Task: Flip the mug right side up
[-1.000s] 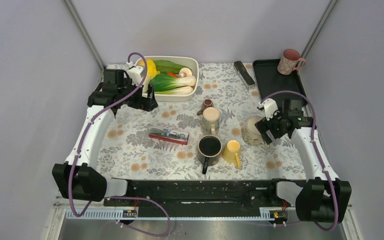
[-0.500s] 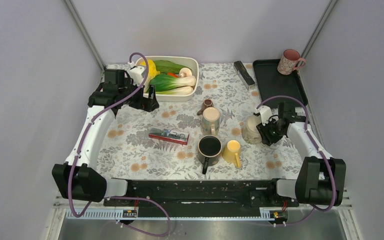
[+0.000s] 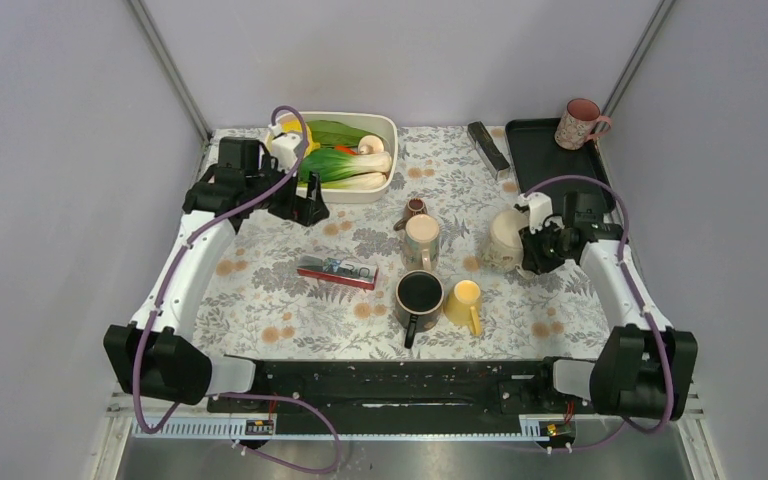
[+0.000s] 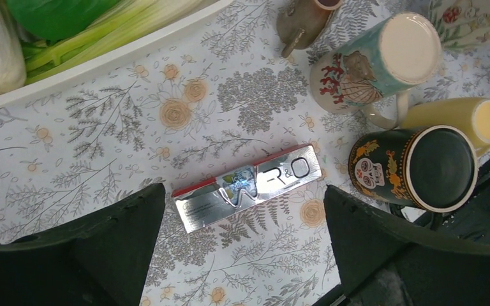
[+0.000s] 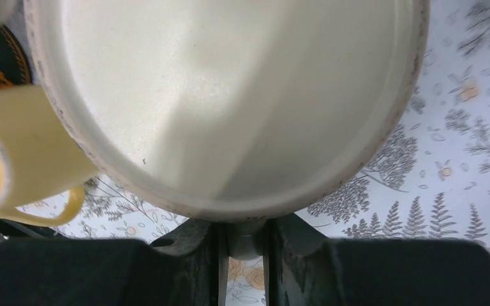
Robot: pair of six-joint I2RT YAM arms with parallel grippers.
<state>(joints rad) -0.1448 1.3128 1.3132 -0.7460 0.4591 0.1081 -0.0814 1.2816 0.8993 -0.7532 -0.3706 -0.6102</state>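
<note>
The mug (image 3: 505, 240) is cream with a faint pattern and sits at the right of the table, just left of my right gripper (image 3: 533, 244). In the right wrist view its pale round face (image 5: 223, 95) fills most of the frame. My right gripper (image 5: 242, 241) is shut on the mug's handle (image 5: 243, 234), which sits pinched between the two fingers. I cannot tell whether the mug touches the table. My left gripper (image 3: 305, 205) hangs open near the white dish, and in its wrist view the left gripper (image 4: 242, 199) has nothing between its fingers.
Left of the mug are a yellow mug (image 3: 463, 300), a black skull mug (image 3: 420, 294), a teal patterned mug (image 3: 422, 240) and a small brown mug (image 3: 413, 209). A toothpaste box (image 3: 337, 271) lies mid-table. A vegetable dish (image 3: 392, 128), black tray (image 3: 550, 170) and pink mug (image 3: 580, 122) stand behind.
My right gripper has shut on the mug's handle, and the mug has shifted a little away from the yellow mug, toward the back. My left gripper has drifted slightly right, still open.
</note>
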